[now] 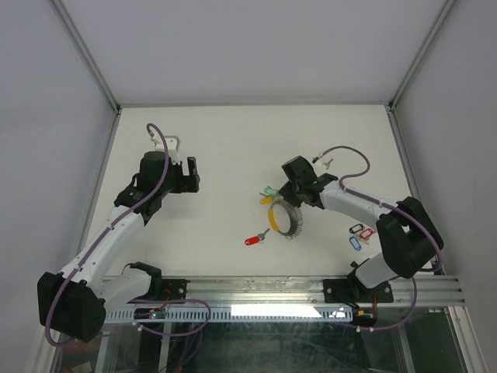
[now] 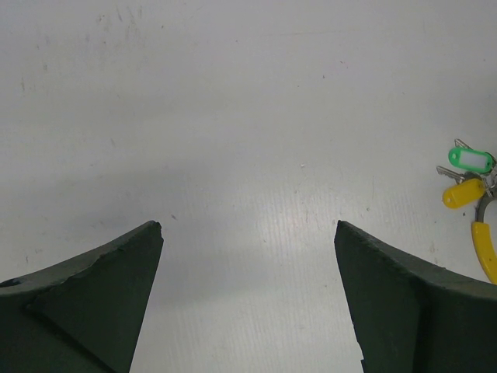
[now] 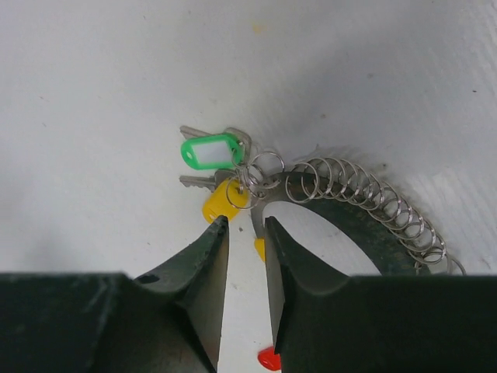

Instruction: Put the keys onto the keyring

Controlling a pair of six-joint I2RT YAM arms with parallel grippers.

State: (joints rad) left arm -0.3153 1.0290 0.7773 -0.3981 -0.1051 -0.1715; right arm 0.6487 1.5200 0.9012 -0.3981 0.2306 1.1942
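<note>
1. Silvery-grey coiled wire is seen forming the keyring (image 1: 294, 228), which lies flat near the middle of the table (image 1: 233, 140), somewhat toward the near edge. A yellow stretch (image 2: 483, 249) is seen along part of the loop.
2. Two keys are gathered at the end of the keyring that faces the far-left corner: the green-tagged key (image 3: 210, 151) and the yellow-tagged key (image 3: 224, 202). They are laid side by side and touching, and small split rings (image 3: 262, 172) are seen overlapping their heads where the coil begins.
3. The red-tagged key (image 1: 255, 241) is found alone between the keyring and the near edge, just left of the loop and not touching it.
4. A cluster of keys (image 1: 357, 237) with red and blue tags is placed toward the right edge, beside the right arm and well apart from the keyring.
5. The right gripper (image 3: 245, 221) is positioned low over the keyring, just beside the yellow tag. Its jaws are drawn nearly together, with only a narrow slit left, and a sliver of yellow is seen in that slit. Whether anything is clamped cannot be told.
6. The left gripper (image 2: 247, 229) is held released, jaws spread wide with nothing between them, over bare table toward the left edge and well apart from every key.
</note>
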